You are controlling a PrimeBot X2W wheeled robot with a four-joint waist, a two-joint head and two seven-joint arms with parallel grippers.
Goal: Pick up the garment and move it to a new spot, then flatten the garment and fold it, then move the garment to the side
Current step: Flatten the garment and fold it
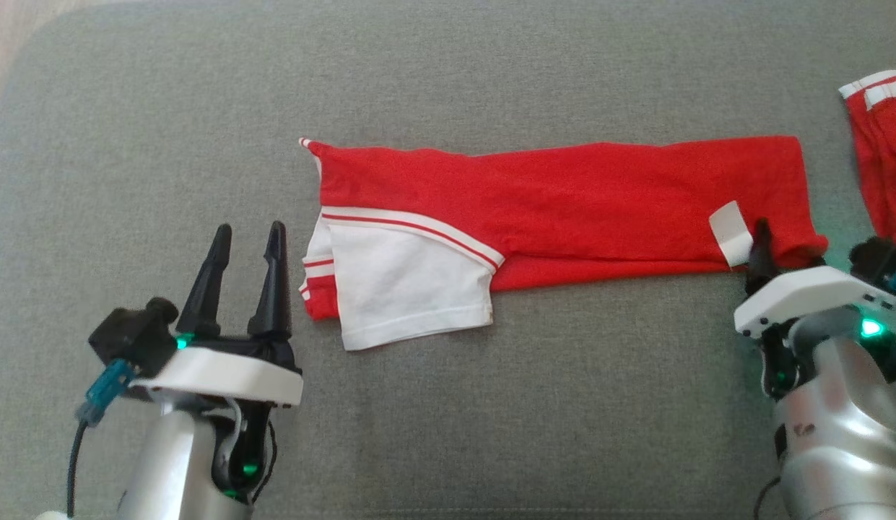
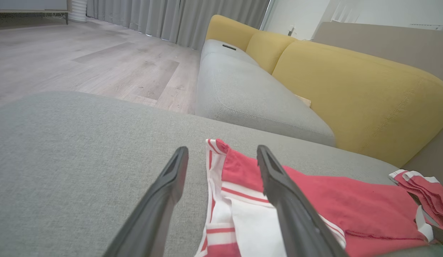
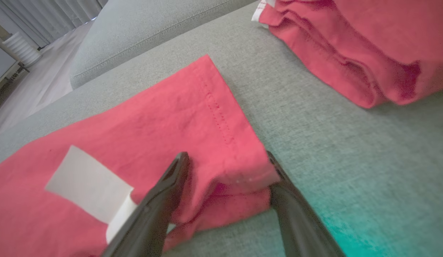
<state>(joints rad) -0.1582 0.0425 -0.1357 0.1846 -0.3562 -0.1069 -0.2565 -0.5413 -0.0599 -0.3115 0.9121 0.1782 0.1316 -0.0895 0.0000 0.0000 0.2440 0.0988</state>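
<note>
The garment point(image 1: 563, 202) is a red shirt with a white sleeve, folded into a long band across the grey cushion point(image 1: 491, 404). My left gripper point(image 1: 249, 231) stands open just left of the white sleeve end; in the left wrist view its fingers point(image 2: 222, 150) frame the striped edge of the garment point(image 2: 350, 207). At the garment's near right corner, beside a white label point(image 1: 731, 233), my right gripper point(image 1: 787, 249) is open. In the right wrist view the gripper point(image 3: 226, 157) straddles that bunched corner of the garment point(image 3: 153, 125), one finger on each side.
A second red garment point(image 1: 884, 166) lies folded at the cushion's far right edge point(image 3: 350, 46). Beyond are another grey seat cushion point(image 2: 250, 96), yellow backrests point(image 2: 350, 92) and wooden floor point(image 2: 82, 60) off the cushion's left side.
</note>
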